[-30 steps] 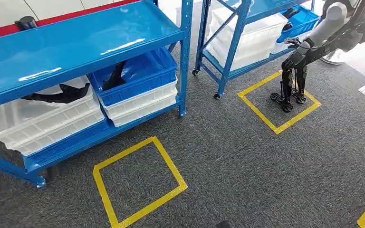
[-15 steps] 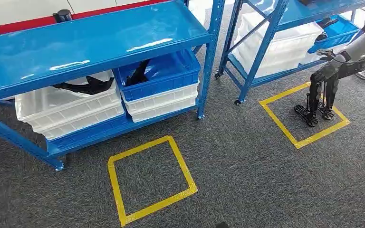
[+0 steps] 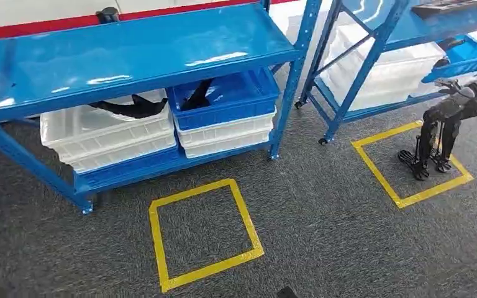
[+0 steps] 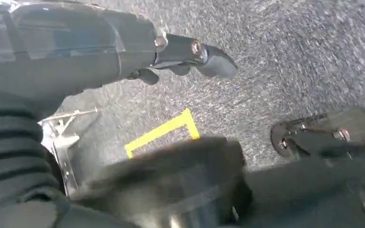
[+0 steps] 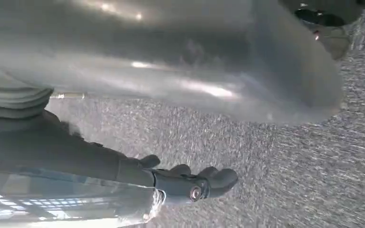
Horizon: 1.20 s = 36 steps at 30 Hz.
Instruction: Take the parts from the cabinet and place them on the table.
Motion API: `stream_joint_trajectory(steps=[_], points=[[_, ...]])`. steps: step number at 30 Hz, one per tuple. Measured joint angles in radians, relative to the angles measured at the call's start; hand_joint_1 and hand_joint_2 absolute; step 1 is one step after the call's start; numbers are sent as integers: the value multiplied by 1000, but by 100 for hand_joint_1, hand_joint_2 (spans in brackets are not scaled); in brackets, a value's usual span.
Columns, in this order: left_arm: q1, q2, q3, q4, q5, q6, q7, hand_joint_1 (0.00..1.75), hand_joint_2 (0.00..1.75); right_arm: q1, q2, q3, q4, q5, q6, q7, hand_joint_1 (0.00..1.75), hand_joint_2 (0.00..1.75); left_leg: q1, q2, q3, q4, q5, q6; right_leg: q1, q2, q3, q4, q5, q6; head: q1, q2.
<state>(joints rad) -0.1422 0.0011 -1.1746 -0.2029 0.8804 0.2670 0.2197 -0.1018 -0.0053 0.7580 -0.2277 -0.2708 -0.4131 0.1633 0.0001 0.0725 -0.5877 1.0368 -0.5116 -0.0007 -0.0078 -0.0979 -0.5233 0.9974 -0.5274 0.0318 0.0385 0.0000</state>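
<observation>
cabinet (image 3: 130, 53): glossy blue metal | bins (image 3: 109, 133): white plastic | floor (image 3: 323, 230): rough grey carpet

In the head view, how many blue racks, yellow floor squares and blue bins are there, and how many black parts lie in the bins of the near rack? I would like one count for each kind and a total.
blue racks: 2
yellow floor squares: 2
blue bins: 3
black parts in the near rack's bins: 2
Total: 9
</observation>
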Motion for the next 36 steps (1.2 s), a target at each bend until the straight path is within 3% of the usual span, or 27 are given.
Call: stream_joint_trajectory(steps=[1, 2, 3, 4, 6, 7, 8, 10, 11, 12, 14, 15, 16, 17, 23, 24, 25, 32, 36], points=[[0, 0, 0, 0, 0, 0, 0, 0, 0, -1, 0, 0, 0, 0, 0, 0, 0, 0, 2, -15, 0, -2, 4, 7, -2, -13, 2, 1, -5, 7, -2, 0], [1, 0, 0, 0, 0, 1, 0, 0, 0, -3, 0, 0, 0, 0, 0, 0, 0, 0, 6, -29, 0, -3, 6, 13, -6, 16, 1, 12, -20, 15, 1, 0], [0, 1, 0, 0, 0, 1, 0, 0, 0, -3, 0, 0, 0, 0, 0, 0, 0, 0, 7, -43, 0, -3, 8, 19, -8, 54, -15, 53, -51, 16, 6, 0], [-2, 0, 0, 0, 0, 1, 0, 0, 0, -1, 0, 0, 0, 0, 0, 0, 0, 0, 6, -58, 0, -3, 9, 24, -8, 77, -50, 134, -95, 17, 12, 0], [-1, -2, 0, 0, 0, 0, 0, 0, 0, 3, 0, 1, 0, 0, 1, 2, 0, 0, 2, -87, 0, -3, 9, 29, -7, 91, -125, 288, -153, 14, 24, 0], [1, -2, 0, 0, 0, 0, 0, 0, 0, 4, 0, 1, 0, 0, 1, 2, 0, 0, -1, -102, 1, -3, 9, 31, -6, 93, -145, 319, -151, 11, 29, 0], [3, -1, 0, 0, 0, 0, 0, 0, 0, 4, 0, 1, 0, 0, 2, 3, 0, 0, -3, -116, 4, -3, 9, 31, -4, 94, -143, 305, -126, 4, 34, 0], [4, -1, 0, 0, 0, 0, 2, 0, 0, 1, 0, 4, 0, 0, 2, 4, 0, 0, -9, -143, 10, -3, 9, 31, 4, 111, -93, 166, -25, -17, 42, 0], [4, -2, 0, 0, 0, 0, 3, 0, 0, 0, 0, 6, 0, -1, 2, 4, 0, 0, -11, -146, 13, -3, 8, 33, 10, 126, -58, 77, 25, -32, 46, 0], [3, -6, 0, 0, 0, 0, 4, 0, 0, -2, -7, 6, 0, -5, 2, 4, 0, 0, -14, -151, 12, -4, 8, 32, 13, 137, -44, 46, 15, -49, 41, 0], [5, -6, 0, 0, 0, 1, 7, 0, 0, -7, -6, 7, 0, -17, 1, 6, 0, 0, -7, -156, 3, -2, 10, 24, 18, 135, -35, 17, 15, -47, 48, 0], [6, -6, 0, 0, 0, 0, 9, 0, 0, -8, -5, 7, -1, -24, 2, 7, 0, 0, -10, -151, 4, 1, 1, 34, 16, 136, -33, 8, 15, -20, 47, 0], [8, -6, 0, 0, 0, 0, 10, 0, 0, -6, -4, 7, 0, -29, 2, 8, 0, 0, -9, -145, 6, 1, 1, 35, 15, 138, -32, 8, 16, -10, 44, 0], [8, -6, 0, 0, 0, 0, 10, 0, 0, -2, -5, 8, 0, -33, 4, 8, 0, 0, -8, -141, 8, 0, 1, 34, 17, 140, -31, 8, 15, -18, 41, 0], [8, -3, 0, 0, -1, 0, 10, 0, 0, -2, -5, 8, 0, -40, 12, 11, 0, 0, -7, -121, 17, -8, -1, 29, 18, 156, -30, 8, 16, -23, 25, 0], [8, -3, 0, 0, -1, 0, 11, 0, 175, -1, -3, 8, 0, -41, 12, 11, 0, 0, -7, -120, 17, -8, -1, 29, 18, 156, -30, 9, 16, -23, 24, 0], [8, -3, 0, 0, -1, 0, 11, 0, 175, -1, -3, 8, 0, -42, 13, 11, 0, 175, -6, -119, 17, -8, -1, 29, 18, 157, -30, 9, 16, -25, 24, 0], [8, -2, 0, 0, -12, -4, 8, 0, 175, 3, -3, 9, 0, -42, 27, 15, 0, 175, -7, -118, 17, -8, -1, 28, 18, 158, -29, 8, 15, -27, 24, 0], [26, -2, 35, -2, -90, -33, -19, 0, 175, 25, -3, -9, -2, -16, 65, 9, 0, 175, -8, -118, 17, -8, -2, 28, 17, 158, -28, 7, 15, -27, 24, 0]])
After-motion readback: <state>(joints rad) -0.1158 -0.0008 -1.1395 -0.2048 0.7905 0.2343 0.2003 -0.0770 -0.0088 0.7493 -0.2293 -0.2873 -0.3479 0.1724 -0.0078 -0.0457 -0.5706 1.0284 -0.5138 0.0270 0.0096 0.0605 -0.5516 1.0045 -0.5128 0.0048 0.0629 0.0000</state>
